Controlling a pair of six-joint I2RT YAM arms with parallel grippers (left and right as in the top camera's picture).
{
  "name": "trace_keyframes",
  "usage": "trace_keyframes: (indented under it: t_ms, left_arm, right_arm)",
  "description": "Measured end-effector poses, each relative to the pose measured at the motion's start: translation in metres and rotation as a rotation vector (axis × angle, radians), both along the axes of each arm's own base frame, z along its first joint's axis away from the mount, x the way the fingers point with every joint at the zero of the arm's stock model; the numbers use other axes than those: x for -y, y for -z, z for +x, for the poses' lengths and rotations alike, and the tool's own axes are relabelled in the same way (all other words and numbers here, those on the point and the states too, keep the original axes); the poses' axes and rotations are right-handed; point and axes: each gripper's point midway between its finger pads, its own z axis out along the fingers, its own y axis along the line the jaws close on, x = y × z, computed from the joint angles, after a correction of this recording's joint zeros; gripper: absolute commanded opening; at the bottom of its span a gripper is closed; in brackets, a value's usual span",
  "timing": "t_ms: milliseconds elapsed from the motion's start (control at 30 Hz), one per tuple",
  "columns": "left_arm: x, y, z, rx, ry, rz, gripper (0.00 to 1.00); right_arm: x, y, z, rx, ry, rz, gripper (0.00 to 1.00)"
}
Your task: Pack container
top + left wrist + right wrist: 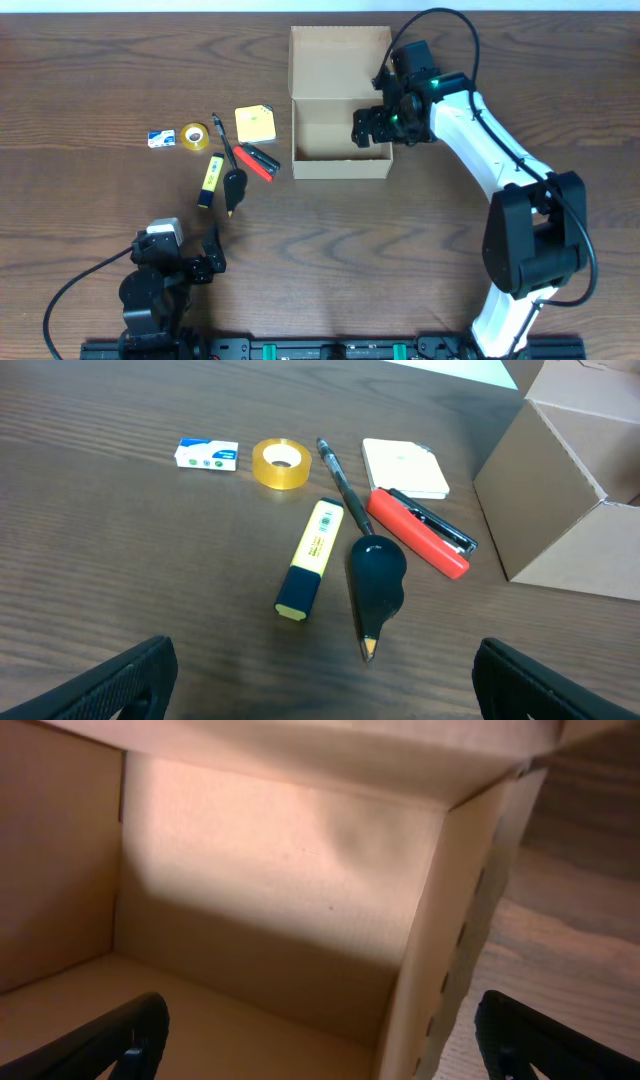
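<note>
The container (pixel 340 168) is a tan cardboard box at the table's top middle, with its flap lid (pixel 340 58) folded open behind it. My right gripper (pixel 378 128) hangs open over the box's right wall. In the right wrist view that wall (pixel 440 930) runs up between the fingers of the right gripper (pixel 320 1050) without touching them. The inside that shows is bare cardboard. My left gripper (pixel 185 250) stands open near the front left, holding nothing. In the left wrist view the left gripper (pixel 320 685) faces the stationery, with the container (pixel 560 510) at the right.
Left of the box lie an eraser (pixel 207 454), a tape roll (pixel 281 463), a black pen (pixel 340 480), a pale notepad (pixel 405 467), a red stapler (pixel 418 532), a yellow highlighter (pixel 310 558) and a pencil with a black grip (pixel 376 575).
</note>
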Motion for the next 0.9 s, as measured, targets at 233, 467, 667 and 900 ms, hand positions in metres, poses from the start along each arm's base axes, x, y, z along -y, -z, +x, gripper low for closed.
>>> trace_keyframes:
  t_ms: [233,467,667,900]
  left_arm:
    - [0.0,0.0,0.0,0.0,0.0,0.0,0.95]
    - [0.0,0.0,0.0,0.0,0.0,0.0,0.95]
    - [0.0,0.0,0.0,0.0,0.0,0.0,0.95]
    - [0.0,0.0,0.0,0.0,0.0,0.0,0.96]
  right_arm:
    - [0.016,0.005,-0.007,-0.014,-0.028,-0.097,0.99]
    - [0.041,0.009,-0.009,-0.005,-0.045,-0.246,0.99]
    - [0.051,0.009,-0.006,0.011,-0.056,-0.312,0.99]
    - [0.06,0.008,-0.004,0.026,-0.065,-0.366,0.99]
